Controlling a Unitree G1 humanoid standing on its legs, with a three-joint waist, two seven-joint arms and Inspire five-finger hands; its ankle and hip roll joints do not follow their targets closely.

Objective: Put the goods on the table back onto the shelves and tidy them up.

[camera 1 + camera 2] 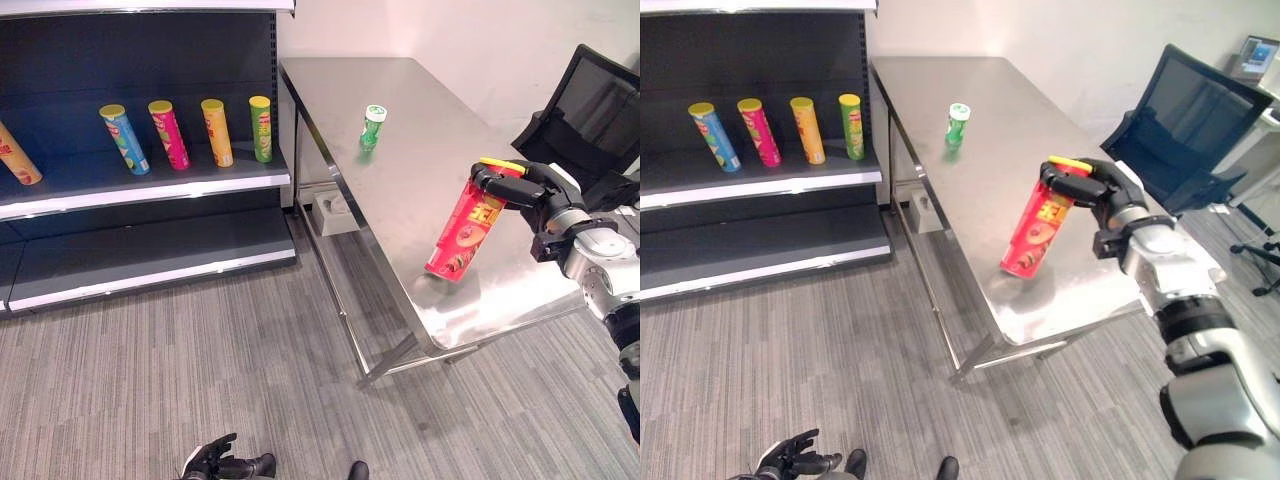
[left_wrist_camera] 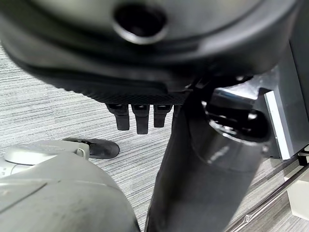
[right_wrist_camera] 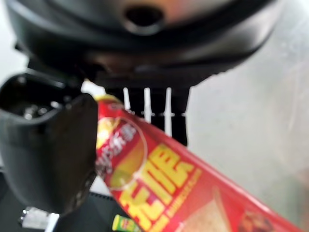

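L eye view: right hand [image 1: 528,188] clenched round top end of red can [image 1: 465,230], can tilted, lower end near steel table [image 1: 430,120] front edge. Small green can [image 1: 372,127] upright mid-table. Four cans on shelf [image 1: 150,185]: blue [image 1: 125,139], pink [image 1: 169,134], orange [image 1: 216,132], green [image 1: 261,128]; another orange can at view's left edge.
R eye view: left hand [image 1: 790,458] low over floor, fingers relaxed, holding nothing.
R wrist view: thumb and fingers [image 3: 154,108] pinched red can's top.

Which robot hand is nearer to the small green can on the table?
Right. The right robot hand holds the red can over the table, nearer the green can. The left robot hand hangs low over the floor.
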